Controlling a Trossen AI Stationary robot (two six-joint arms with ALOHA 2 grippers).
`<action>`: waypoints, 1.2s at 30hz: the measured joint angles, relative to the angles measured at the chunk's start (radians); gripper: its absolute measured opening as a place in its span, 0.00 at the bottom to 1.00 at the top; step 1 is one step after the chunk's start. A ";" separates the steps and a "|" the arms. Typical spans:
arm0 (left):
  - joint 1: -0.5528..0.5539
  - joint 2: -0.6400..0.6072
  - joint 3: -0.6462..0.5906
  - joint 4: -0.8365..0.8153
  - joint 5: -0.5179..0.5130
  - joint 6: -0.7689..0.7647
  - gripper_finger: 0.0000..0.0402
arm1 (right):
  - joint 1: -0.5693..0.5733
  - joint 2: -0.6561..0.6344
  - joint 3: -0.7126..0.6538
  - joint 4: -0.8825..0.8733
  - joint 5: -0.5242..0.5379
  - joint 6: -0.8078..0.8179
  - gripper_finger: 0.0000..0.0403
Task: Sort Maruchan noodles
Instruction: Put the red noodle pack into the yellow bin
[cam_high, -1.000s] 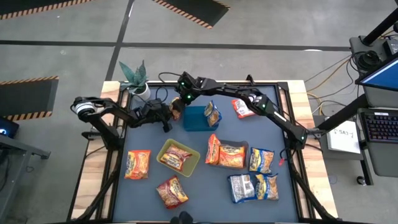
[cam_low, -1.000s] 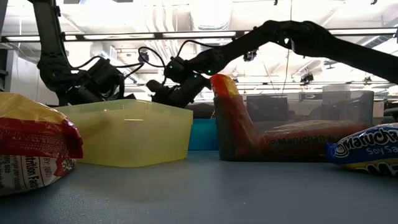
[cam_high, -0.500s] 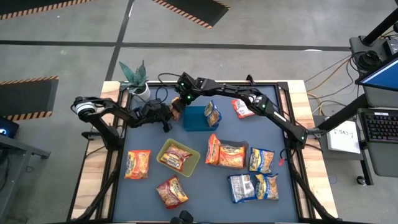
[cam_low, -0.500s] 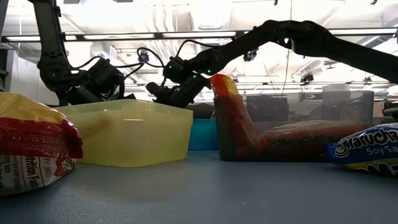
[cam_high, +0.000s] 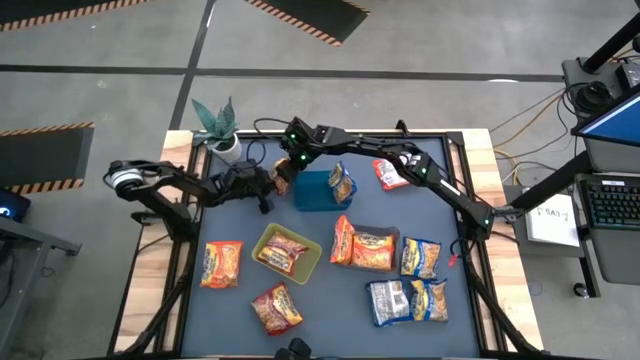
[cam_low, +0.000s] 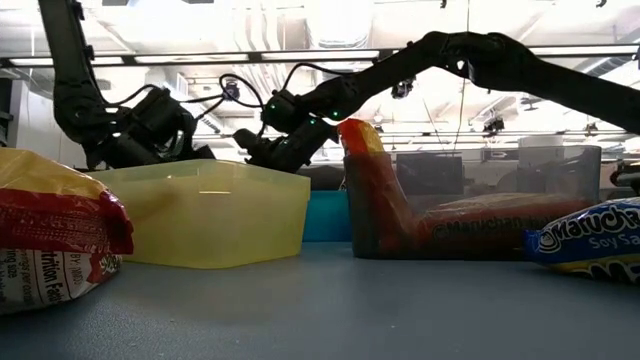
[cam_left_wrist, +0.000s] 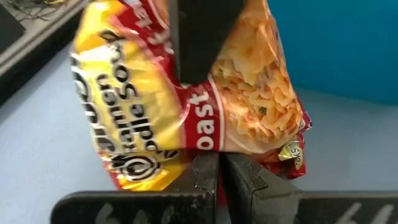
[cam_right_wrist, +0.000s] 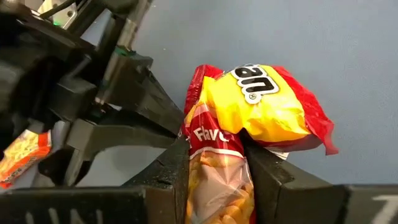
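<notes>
One Maruchan noodle packet (cam_high: 281, 180), yellow and red with orange noodle print, sits between both grippers at the table's far left, beside the blue tray (cam_high: 313, 192). My left gripper (cam_high: 267, 186) comes at it from the left and my right gripper (cam_high: 288, 168) from the far side; each is shut on it. The left wrist view fills with the packet (cam_left_wrist: 186, 106). The right wrist view shows the packet (cam_right_wrist: 249, 112) with the left gripper to the left of it. Other packets lie across the near and right parts of the table. My left gripper pinches the packet's red end edge (cam_left_wrist: 208, 146) between its two nearly closed fingers, coming slanted down from the table's left. Whether the packet touches the table, I cannot tell. My right gripper grips the packet across its orange noodle-print half (cam_right_wrist: 217, 165), one finger (cam_right_wrist: 177, 168) on each flat face. One of its fingers (cam_left_wrist: 199, 37) lies across the packet's face in the left wrist view. The yellow half (cam_right_wrist: 267, 106) bulges beyond the fingers.
A yellow-green tray (cam_high: 286, 252) holds a red-orange packet. A dark tray (cam_high: 372, 250) holds orange packets. A blue-and-yellow packet (cam_high: 342, 182) leans at the blue tray's right. Loose packets lie near left (cam_high: 221, 264), near middle (cam_high: 277, 308) and near right (cam_high: 408, 298). A potted plant (cam_high: 218, 125) stands at the far left corner.
My left arm's shoulder and elbow have shifted a little toward the table's left, while both grippers and the packet stay in about the same place.
</notes>
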 joint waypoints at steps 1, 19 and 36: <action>0.000 -0.016 -0.004 -0.007 -0.003 0.001 0.00 | 0.000 -0.001 0.000 0.000 0.000 0.000 0.25; 0.000 -0.354 -0.034 -0.197 -0.011 0.016 0.00 | -0.007 -0.025 -0.001 -0.001 0.017 -0.020 0.19; 0.000 -0.720 -0.023 -0.333 -0.015 -0.137 0.00 | -0.011 -0.105 -0.001 0.002 -0.052 -0.083 0.19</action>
